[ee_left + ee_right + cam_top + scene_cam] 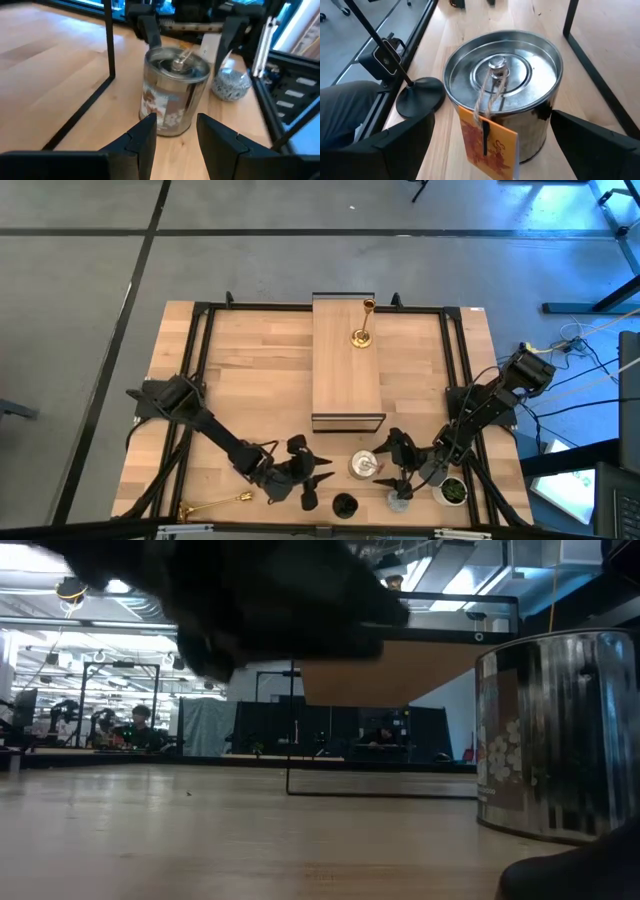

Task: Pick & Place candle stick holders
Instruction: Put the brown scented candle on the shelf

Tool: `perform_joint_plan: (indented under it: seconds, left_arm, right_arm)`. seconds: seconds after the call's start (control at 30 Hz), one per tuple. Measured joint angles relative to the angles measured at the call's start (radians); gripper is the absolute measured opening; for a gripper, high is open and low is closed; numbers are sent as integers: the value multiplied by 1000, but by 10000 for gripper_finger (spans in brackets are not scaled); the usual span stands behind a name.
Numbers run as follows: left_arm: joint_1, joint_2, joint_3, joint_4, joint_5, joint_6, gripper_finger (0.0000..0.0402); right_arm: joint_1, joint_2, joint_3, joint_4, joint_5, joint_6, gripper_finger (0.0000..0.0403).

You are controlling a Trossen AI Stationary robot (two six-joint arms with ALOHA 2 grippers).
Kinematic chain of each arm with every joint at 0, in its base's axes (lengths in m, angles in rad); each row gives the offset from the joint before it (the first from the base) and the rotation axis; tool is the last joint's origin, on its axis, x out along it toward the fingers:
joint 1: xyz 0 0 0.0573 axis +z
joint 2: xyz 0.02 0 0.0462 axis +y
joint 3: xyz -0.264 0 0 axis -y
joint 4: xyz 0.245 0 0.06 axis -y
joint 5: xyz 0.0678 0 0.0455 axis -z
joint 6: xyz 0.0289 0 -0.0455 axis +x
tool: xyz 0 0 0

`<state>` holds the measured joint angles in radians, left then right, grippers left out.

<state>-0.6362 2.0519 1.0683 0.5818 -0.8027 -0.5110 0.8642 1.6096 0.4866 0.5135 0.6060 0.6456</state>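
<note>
Two grippers converge on one silver tin holder [364, 466], which stands near the table's [250, 380] front edge, just in front of the long wood block [347, 360]. It is a lidded metal can with a small knob, a twine loop and an orange paper tag [487, 147]; it looks stiff, smooth and likely slippery, light if empty. The round wall is the place to take it, fingers on opposite sides below the rim. I would leave the tag and twine alone, as they would likely tear or slip.

The right gripper [492, 137] reaches in from the middle of the table's right side, angled down over the tin, its jaws spread wide to either side of the wall and not yet touching. The left gripper [175, 137] comes low from the middle of the left side, pointing at the tin's side with its jaws partly apart and nothing between them.

Other holders: a tall gold stemmed one [362, 325] stands on the block's far end, a gold one [215, 504] lies on its side near the front left corner, a black flat-based one [420, 96] sits just beside the tin, and a speckled grey one [231, 84] stands near it on the right.
</note>
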Motion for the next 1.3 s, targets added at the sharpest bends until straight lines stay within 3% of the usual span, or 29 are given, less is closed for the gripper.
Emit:
perform_joint_plan:
  seconds: [0.17,0.33,1.07,1.3]
  left_arm:
    - [16,120,43,91,16,19,129]
    - [41,161,135,96,30,92,122]
    - [76,165,171,28,98,61,106]
    - [84,165,171,32,114,60,106]
  right_arm:
    - [0,0,0,22,0,-5,400]
    - [0,0,0,25,20,-6,400]
    - [1,2,0,24,48,-7,400]
    - [-17,92,18,48,45,2,400]
